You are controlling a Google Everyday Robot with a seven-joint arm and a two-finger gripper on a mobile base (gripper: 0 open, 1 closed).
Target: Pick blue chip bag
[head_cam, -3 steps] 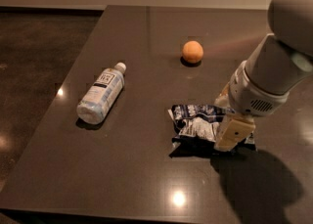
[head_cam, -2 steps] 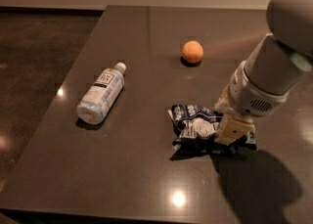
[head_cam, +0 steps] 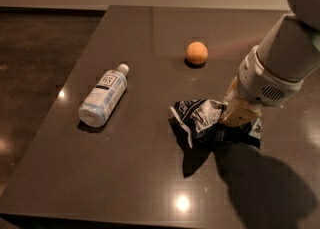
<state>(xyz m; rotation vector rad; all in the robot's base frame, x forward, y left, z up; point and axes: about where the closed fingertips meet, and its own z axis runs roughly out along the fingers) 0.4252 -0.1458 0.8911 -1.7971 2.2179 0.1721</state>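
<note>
Surroundings: we see a clear bottle (head_cam: 103, 94) lying at the worktop's (head_cam: 125, 173) left, well apart from the bag; a small orange ball (head_cam: 197, 52) sits beyond it.
Blue chip bag (head_cam: 200, 118): crumpled, right of centre.
End effector (head_cam: 239, 113): on the bag's right part, covering it; pinching.
Writing: bottle label and the bag's white panels, unreadable to us.

blue chip bag (head_cam: 198, 118) | crumpled navy foil, white print | lifted just off table (head_cam: 125, 173) | gripper (head_cam: 239, 115) sitting over one end
</note>
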